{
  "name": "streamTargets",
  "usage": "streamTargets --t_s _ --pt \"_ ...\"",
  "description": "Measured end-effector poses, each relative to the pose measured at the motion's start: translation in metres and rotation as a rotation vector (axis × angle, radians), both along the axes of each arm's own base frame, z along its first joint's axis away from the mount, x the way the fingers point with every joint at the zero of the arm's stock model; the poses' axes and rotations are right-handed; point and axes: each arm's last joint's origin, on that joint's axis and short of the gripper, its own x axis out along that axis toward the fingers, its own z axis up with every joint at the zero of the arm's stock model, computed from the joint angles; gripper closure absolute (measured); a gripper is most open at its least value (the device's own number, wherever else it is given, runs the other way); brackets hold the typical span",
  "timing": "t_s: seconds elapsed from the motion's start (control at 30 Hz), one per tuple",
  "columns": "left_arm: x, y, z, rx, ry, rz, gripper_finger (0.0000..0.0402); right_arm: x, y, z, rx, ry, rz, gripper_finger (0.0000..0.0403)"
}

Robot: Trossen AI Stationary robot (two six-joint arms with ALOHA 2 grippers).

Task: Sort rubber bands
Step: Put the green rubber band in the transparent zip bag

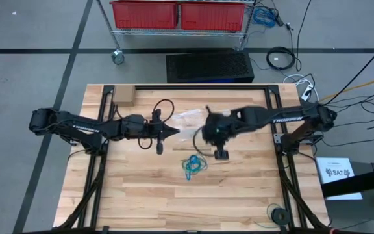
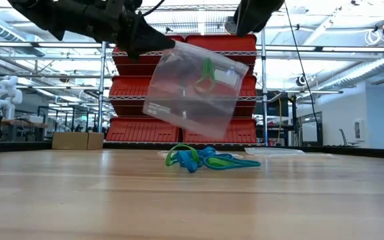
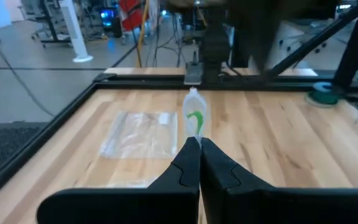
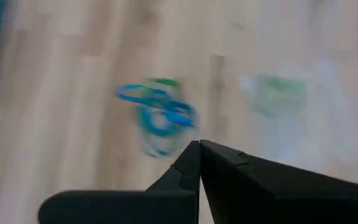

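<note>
**Bag in the Air, Bands on the Table**

While the left gripper point(image 3: 199, 144) pinches a clear bag point(image 2: 193, 87) (one green band point(image 2: 207, 72) inside) above the table point(image 1: 141, 201), the right gripper point(image 4: 199, 147) hangs near, fingers pressed together and holding nothing. The rubber bands point(image 1: 193, 165) lie in a pile below and between both grippers.

Even overhead light, soft shadows on the table point(image 1: 141, 195); right wrist view motion-blurred, rubber bands point(image 4: 157, 115) smeared, patch beside them possibly green; ceiling glare in low view.
</note>
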Motion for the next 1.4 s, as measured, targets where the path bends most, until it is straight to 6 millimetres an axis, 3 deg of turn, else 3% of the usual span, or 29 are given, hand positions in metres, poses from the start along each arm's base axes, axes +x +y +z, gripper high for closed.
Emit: streamTargets --t_s 0.3,0.63,0.8,1.2,1.4 --pt "-0.010 0.006 0.008 0.026 0.006 0.096 0.0401 0.021 0.021 -0.075 0.150 -0.124 -0.060 0.0396" --pt "-0.029 0.007 0.016 0.060 0.060 0.175 0.0401 0.050 0.042 -0.130 0.241 -0.122 -0.105 0.0312" --pt "-0.030 0.007 0.014 0.059 0.078 0.177 0.0401 0.055 0.046 -0.147 0.277 -0.080 -0.128 0.0289" --pt "-0.030 0.007 0.013 0.050 0.087 0.175 0.0401 0.066 0.046 -0.174 0.269 -0.062 -0.223 0.0287" --pt "-0.030 0.006 0.013 0.032 0.085 0.172 0.0401 0.069 0.048 -0.174 0.241 -0.070 -0.253 0.0323"
